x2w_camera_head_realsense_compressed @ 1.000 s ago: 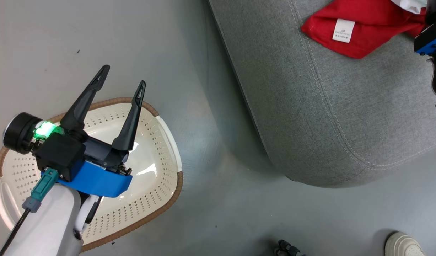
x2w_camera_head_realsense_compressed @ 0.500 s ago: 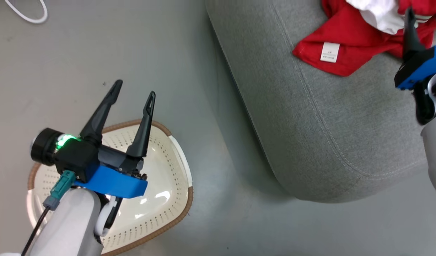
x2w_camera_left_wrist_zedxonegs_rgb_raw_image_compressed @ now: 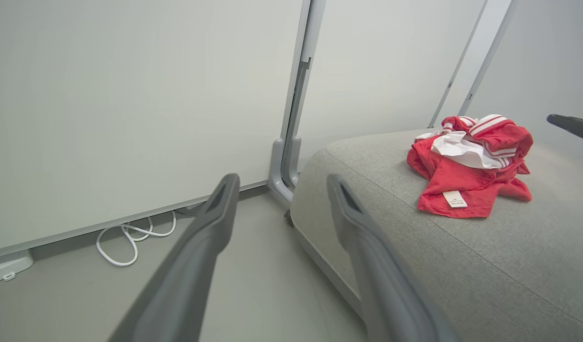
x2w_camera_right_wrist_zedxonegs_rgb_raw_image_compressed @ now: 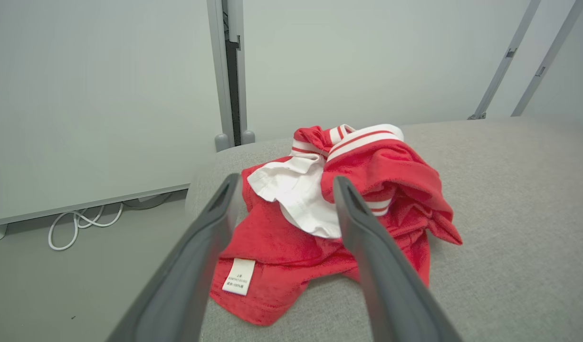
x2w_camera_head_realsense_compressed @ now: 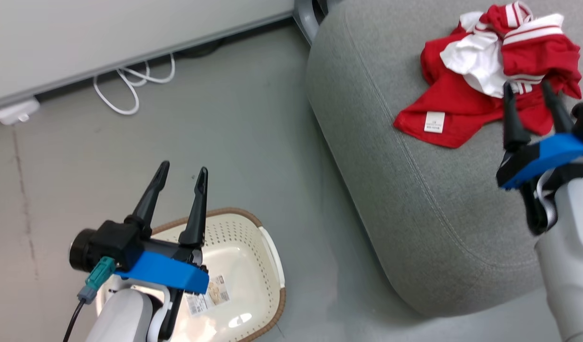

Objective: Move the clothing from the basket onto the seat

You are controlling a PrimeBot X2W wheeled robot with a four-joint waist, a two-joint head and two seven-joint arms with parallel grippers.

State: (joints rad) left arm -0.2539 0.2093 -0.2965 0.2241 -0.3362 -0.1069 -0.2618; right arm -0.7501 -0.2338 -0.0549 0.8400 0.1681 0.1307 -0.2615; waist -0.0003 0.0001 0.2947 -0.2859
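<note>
- Basket [x2w_camera_head_realsense_compressed: 234, 237]: near end cut off by bottom edge; left side hidden behind left gripper [x2w_camera_head_realsense_compressed: 183, 167].
- Clothing [x2w_camera_head_realsense_compressed: 462, 102] label [x2w_camera_head_realsense_compressed: 434, 122]: print too small to read.
- Seat [x2w_camera_head_realsense_compressed: 415, 190]: right part cut off by picture edge.

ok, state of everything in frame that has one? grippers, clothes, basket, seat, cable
clothing: crumpled in one heap on the seat, not gripped
basket: upright on the floor, no clothing in the part that shows
seat: carries the clothing
left gripper: open, holding nothing, above the basket
right gripper: open, holding nothing, pointing at the clothing
white cable: in loose loops on the floor by the wall
</note>
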